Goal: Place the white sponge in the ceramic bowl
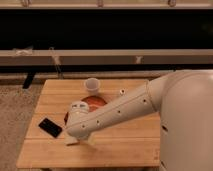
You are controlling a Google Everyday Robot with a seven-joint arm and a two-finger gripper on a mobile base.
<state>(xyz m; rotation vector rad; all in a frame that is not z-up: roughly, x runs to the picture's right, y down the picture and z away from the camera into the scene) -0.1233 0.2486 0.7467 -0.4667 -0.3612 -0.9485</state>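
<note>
Pincer (74, 139) low near ceramic bowl (96, 102)

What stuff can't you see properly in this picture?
Camera view:
Gripper: at the arm's tip over the table's front left, mostly hidden by the arm.
White sponge: only a pale sliver shows under the arm.
Ceramic bowl: the arm covers most of it.
Small object beside the white cup: too small to identify.
Robot body: cut off at the right edge.
</note>
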